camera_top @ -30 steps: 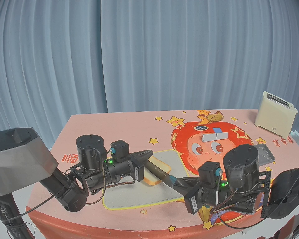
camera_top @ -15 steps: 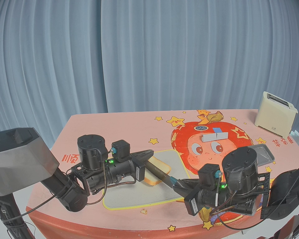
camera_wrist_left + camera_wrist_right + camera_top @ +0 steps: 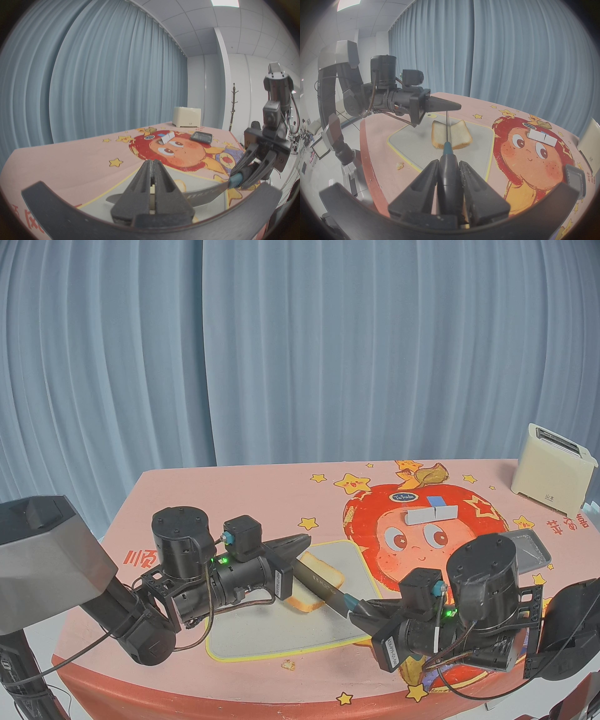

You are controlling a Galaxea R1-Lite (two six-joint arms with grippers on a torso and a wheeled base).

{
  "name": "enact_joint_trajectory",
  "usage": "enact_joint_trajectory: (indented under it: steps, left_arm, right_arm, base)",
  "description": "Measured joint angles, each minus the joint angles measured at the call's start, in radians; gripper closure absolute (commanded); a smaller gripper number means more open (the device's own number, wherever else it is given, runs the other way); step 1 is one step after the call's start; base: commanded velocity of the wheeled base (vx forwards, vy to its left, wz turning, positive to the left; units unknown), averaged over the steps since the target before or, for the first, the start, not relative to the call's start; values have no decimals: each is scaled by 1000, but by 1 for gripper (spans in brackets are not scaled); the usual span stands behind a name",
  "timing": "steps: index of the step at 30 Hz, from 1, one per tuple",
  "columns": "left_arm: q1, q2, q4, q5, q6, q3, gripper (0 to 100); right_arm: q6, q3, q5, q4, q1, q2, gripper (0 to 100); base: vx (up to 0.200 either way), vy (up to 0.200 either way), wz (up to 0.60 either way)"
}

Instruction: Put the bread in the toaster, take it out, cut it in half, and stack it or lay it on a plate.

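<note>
Counter (image 3: 250, 496): cutting board (image 3: 262, 627) near front edge. Bread (image 3: 329, 572) lay flat on board, between both pincers. Right pincer (image 3: 364, 610) pinched knife (image 3: 315, 584) handle. Blade ran straight ahead of it across bread's middle. Left pincer (image 3: 299, 546) pressed together, tip at bread's left edge, contact unclear.

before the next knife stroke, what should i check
1. Knife gripped by right pincer: ok, shut on the handle.
2. Blade across the middle of the bread: ok.
3. Bread lying on the board: ok.
4. Left pincer steadying the bread: cannot tell; it is shut, tip by the bread, contact unclear.
5. Cut through to the board: cannot tell.
</note>
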Motion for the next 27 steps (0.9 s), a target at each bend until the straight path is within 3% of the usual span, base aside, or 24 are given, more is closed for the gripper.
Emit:
enact_joint_trajectory:
  steps: [27]
  left_arm:
    - [-19, 44, -22, 14, -1, 8, 100]
  right_arm:
    - [4, -5, 0, -14, -4, 1, 100]
  base:
    - [0, 0, 0]
